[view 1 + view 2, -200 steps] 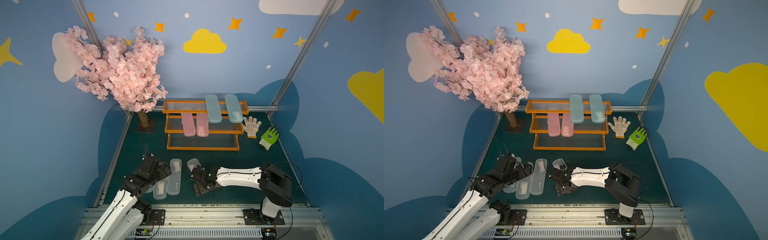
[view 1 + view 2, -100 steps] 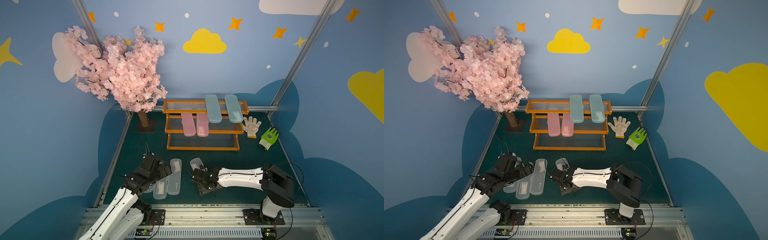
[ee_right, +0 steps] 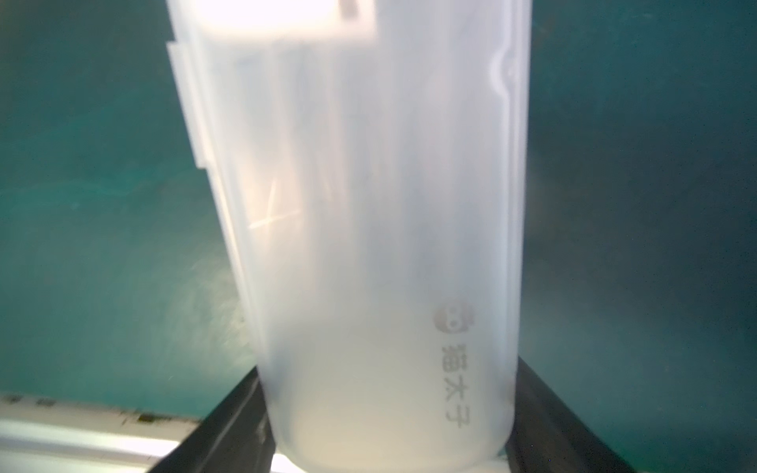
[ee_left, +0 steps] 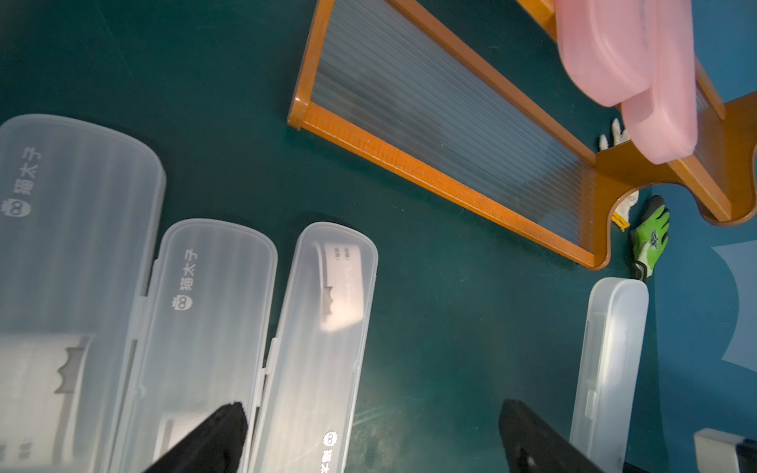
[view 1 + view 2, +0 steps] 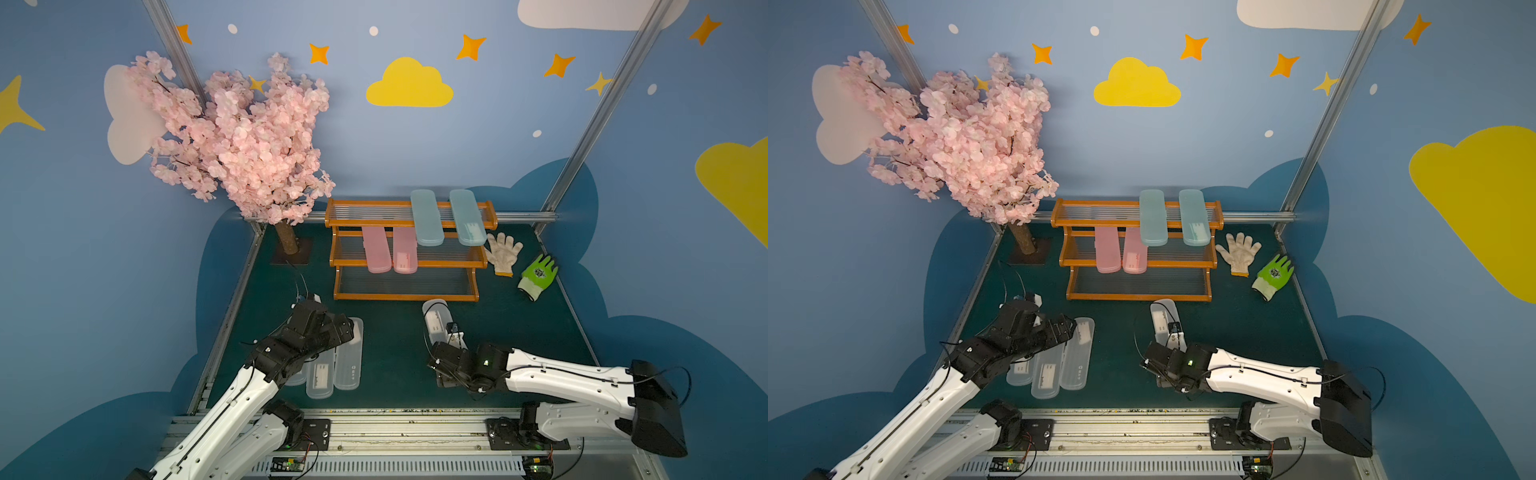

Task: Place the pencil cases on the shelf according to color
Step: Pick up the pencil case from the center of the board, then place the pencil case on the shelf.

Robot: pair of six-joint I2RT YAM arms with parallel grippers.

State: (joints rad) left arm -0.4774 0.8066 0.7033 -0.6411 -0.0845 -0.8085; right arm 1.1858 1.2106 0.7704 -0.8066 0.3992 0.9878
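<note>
And the right fingers [image 3: 229,430] clamp a clear pencil case [image 3: 368,225], six o'clock of the shelf [image 5: 405,296]; left fingers [image 4: 213,438] spread wide above three clear cases [image 4: 205,327]

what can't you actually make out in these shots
- right gripper: its own wrist covers the fingertips in both top views; right wrist view is blurred, so whether the gripped clear case is lifted is unclear
- outermost clear case: left arm covers most of it in both top views; left wrist view's edge cuts it off
- label print: too small to read in the top views
</note>
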